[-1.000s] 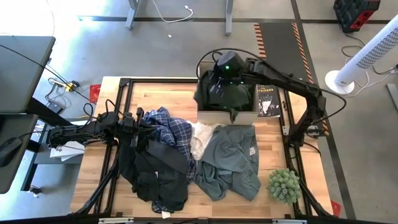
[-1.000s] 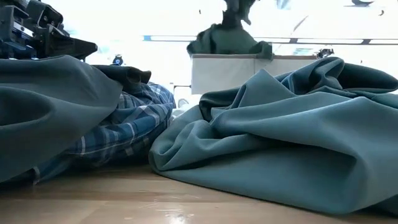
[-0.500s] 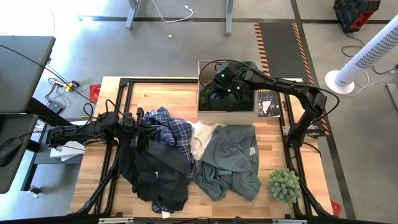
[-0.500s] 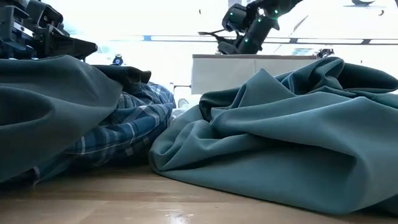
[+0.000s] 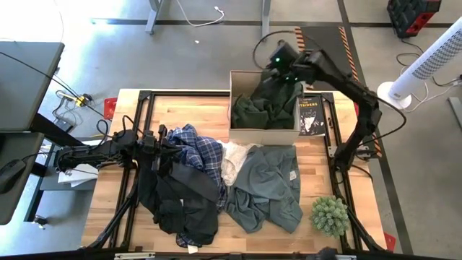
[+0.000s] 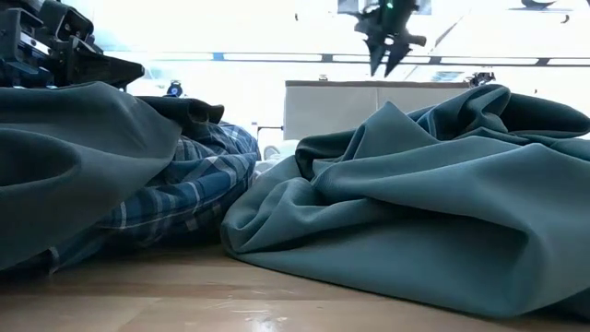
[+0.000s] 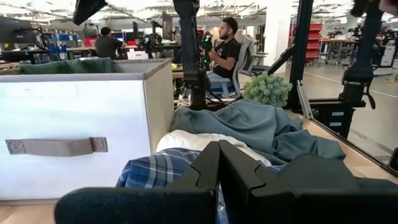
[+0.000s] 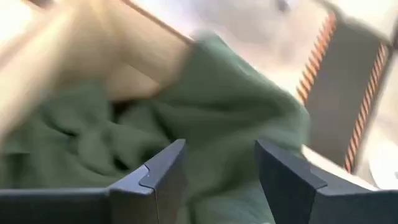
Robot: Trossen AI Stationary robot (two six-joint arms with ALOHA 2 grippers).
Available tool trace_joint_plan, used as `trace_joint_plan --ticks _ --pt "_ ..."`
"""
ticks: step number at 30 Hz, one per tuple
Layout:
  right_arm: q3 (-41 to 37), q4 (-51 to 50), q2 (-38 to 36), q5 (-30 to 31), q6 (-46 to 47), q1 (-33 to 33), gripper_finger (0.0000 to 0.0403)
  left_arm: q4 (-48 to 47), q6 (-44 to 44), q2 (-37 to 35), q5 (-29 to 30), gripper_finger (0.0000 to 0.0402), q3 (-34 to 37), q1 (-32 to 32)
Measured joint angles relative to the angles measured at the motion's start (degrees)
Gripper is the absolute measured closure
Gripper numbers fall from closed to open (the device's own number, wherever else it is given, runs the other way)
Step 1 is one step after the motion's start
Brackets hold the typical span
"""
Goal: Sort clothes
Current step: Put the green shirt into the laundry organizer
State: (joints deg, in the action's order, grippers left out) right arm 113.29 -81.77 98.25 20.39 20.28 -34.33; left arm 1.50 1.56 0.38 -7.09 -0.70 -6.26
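Your right hand (image 5: 278,63): fingers apart, holding nothing, above the white box's (image 5: 263,134) far corner. Dark green garment (image 5: 261,108): inside the box. Plaid shirt (image 5: 198,153), black garment (image 5: 180,195), white garment (image 5: 232,160), grey-green garment (image 5: 268,184): heaped on the counter (image 5: 191,108) beside the box. Left hand (image 5: 160,139): closed, at the plaid shirt.

**Non-task items in view**

From my station I see a wooden table (image 5: 180,101) carrying a white fabric bin (image 5: 263,135) with a grey strap handle (image 7: 56,146). A dark book (image 5: 311,116) lies just beside the bin. A spiky green plant (image 5: 330,214) sits at one table corner. A white tower fan (image 5: 426,61) stands on the floor. Two seated people (image 7: 225,46) appear in the room beyond.
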Motion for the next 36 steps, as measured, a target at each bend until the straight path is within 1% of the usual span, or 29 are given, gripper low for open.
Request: trace_joint_plan --ticks 4,9,13,16,19,23,30,32,36 --pt "-4.4 -3.9 0.3 -0.9 1.8 -4.6 0.0215 0.0 -1.5 0.0 0.0 0.0398 0.0 0.0" --pt "-11.1 -3.4 0.3 -6.9 1.6 -6.4 0.0215 0.0 -2.4 0.0 0.0 0.0398 0.0 0.0" --pt "-15.1 -3.3 0.3 -6.9 1.3 -6.0 0.0219 0.0 -2.4 0.0 0.0 0.0398 0.0 0.0" --pt "-16.6 -3.1 0.3 -6.1 0.9 -6.0 0.0237 0.0 -2.4 0.0 0.0 0.0398 0.0 0.0" --pt "-16.3 -2.8 0.3 -4.6 0.7 -5.3 0.0271 0.0 -2.4 0.0 0.0 0.0398 0.0 0.0" --pt "-13.3 -2.7 0.3 -2.4 0.6 -4.3 0.032 0.0 -2.4 0.0 0.0 0.0398 0.0 0.0" --pt "-8.4 -2.4 0.3 -1.9 -1.7 -2.2 0.0394 0.0 -2.4 0.0 0.0 0.0398 0.0 0.0" --pt "-8.0 -2.2 0.3 -1.9 -2.1 -1.8 0.0397 0.0 -2.4 0.0 0.0 0.0398 0.0 0.0" --pt "-8.0 -5.2 0.3 -1.4 1.0 -2.1 0.0381 0.0 -2.5 0.0 0.0 0.0398 0.0 0.0"
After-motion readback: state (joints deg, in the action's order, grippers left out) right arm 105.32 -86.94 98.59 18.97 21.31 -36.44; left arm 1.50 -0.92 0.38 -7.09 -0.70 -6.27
